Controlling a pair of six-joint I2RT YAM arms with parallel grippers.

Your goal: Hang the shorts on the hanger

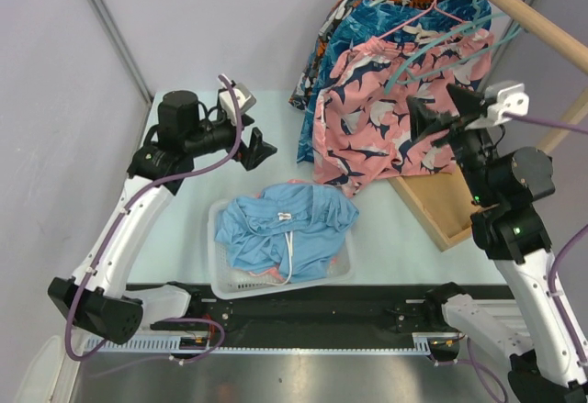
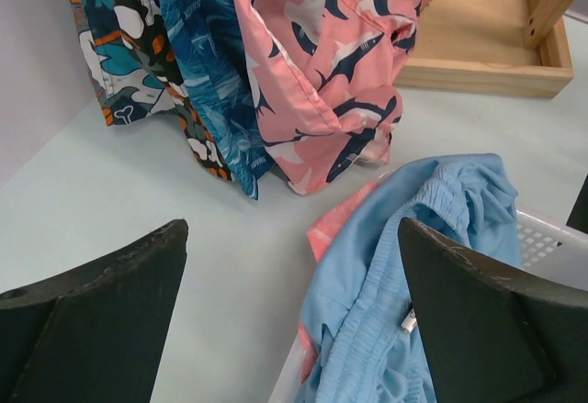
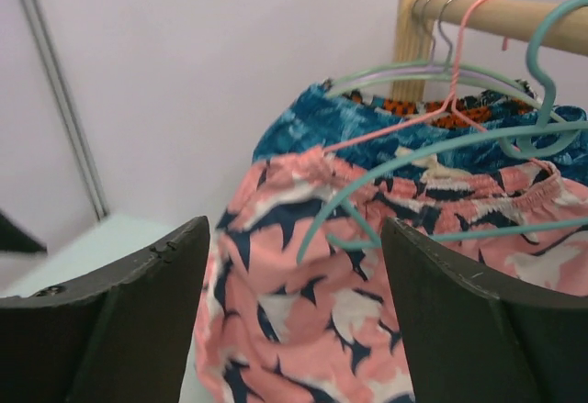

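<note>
Fingers of my left hand [image 2: 292,229] fill the wrist view, spread wide and holding nothing, aimed toward the shorts [image 1: 285,224]. These lie crumpled in the white basket [image 1: 220,285] on the desk [image 1: 188,238], ready for picking. On the wooden rail [image 3: 514,13] the hanger [image 3: 413,160] hangs bare before the shark-print shorts [image 3: 276,320]. My right hand [image 3: 294,227] faces it, not quite as wide, and empty.

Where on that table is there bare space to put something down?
Bare table lies between the basket and the wooden base, and left of the basket beside the left arm. The back right is crowded with hanging shorts.
</note>
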